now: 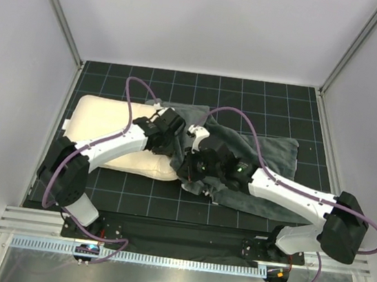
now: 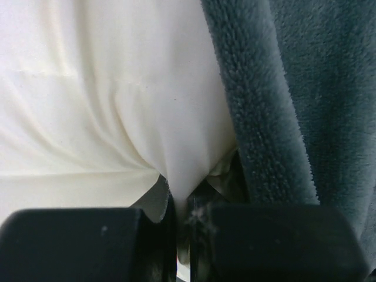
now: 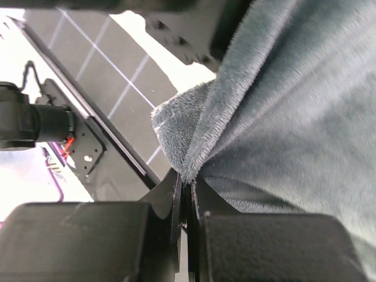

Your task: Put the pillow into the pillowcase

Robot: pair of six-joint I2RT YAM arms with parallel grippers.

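My right gripper (image 3: 187,188) is pinched tight on a folded edge of the plush grey pillowcase (image 3: 294,117), near the front of the black grid mat (image 1: 263,99). Just beyond, my left gripper (image 2: 182,202) is clamped on a tuck of the cream pillow (image 2: 88,88), which lies at the mat's left, its right end meeting the pillowcase.

Top external looked steeply down from above and behind the arm bases (image 1: 85,214), far enough to take in the whole table (image 1: 250,97). Left wrist cam sat just behind left gripper (image 2: 183,235), very close, facing pillow (image 2: 88,88) beside pillowcase (image 2: 294,88). Right wrist cam sat behind right gripper (image 3: 187,235), equally close, facing pillowcase plush, table grid behind. All three shared the pillowcase
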